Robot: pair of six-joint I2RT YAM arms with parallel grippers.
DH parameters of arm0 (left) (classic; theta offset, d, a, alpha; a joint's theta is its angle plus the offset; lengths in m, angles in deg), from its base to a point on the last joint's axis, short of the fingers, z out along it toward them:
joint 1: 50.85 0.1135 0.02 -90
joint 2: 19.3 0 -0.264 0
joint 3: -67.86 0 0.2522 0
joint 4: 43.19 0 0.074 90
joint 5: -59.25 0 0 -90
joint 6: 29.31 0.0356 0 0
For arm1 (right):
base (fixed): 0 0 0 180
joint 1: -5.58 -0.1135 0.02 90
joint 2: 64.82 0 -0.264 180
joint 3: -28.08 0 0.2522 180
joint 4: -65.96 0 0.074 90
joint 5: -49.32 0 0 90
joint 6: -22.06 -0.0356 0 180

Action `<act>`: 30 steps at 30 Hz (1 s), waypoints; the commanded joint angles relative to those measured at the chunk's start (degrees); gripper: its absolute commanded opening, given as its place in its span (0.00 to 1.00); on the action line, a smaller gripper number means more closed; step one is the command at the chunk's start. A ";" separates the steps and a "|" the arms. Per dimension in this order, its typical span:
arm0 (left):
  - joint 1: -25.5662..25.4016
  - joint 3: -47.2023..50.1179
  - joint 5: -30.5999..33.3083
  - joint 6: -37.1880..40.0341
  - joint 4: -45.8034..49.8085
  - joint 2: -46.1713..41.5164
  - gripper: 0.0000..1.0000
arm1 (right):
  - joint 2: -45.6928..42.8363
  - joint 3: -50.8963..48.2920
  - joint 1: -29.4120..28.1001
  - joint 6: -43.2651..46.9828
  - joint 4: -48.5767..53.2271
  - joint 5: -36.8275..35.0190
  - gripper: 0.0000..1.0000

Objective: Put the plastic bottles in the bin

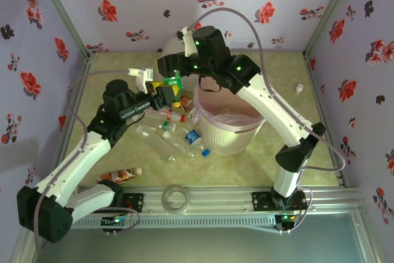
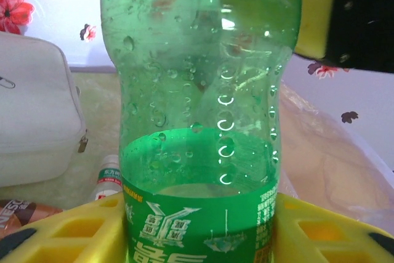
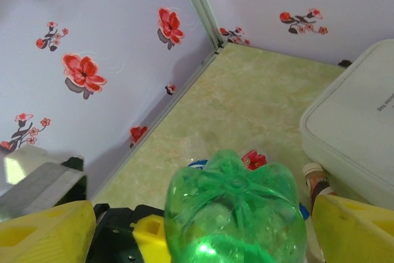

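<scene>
Above the table point(image 1: 271, 72), at about ten o'clock from the bin point(image 1: 231, 143) and just beside its rim, the green bottle point(image 2: 203, 121) is held off the surface. It is clamped at its label band between the yellow fingers point(image 2: 68, 238) of the left gripper point(image 1: 161, 94). Its long axis is seen to run upright across those fingers, base end up. The right gripper point(image 3: 209, 232) is set astride that base end with its jaws spread wider than the bottle; one finger lies close against the side, and no grip by it can be made out. In the top view the bin's mouth is found at four o'clock from both grippers, so a short carry that way is judged to be called for. The other plastic bottles point(image 1: 161, 141) are seen lying at eight o'clock from the bin.
</scene>
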 commanded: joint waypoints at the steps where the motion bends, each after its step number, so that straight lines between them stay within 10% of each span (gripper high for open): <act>1: -0.34 0.69 -1.36 1.71 -3.76 -1.87 0.00 | 1.86 1.93 0.92 -2.54 2.08 1.89 0.92; 17: -0.34 0.86 -0.18 1.31 -2.86 -1.41 0.00 | 1.01 -2.10 1.54 -2.15 -3.08 5.80 0.54; 18: -0.29 0.95 0.51 1.28 -2.33 -1.54 0.10 | 0.87 -2.28 1.68 -1.97 -3.75 5.58 0.54; 22: -0.03 1.26 1.59 0.84 0.00 -1.54 0.99 | 0.23 -2.19 1.90 -0.93 -5.51 4.39 0.54; 30: 0.44 -1.28 7.68 -1.71 15.15 -3.81 1.00 | 0.71 4.33 4.44 1.79 -5.36 3.24 0.50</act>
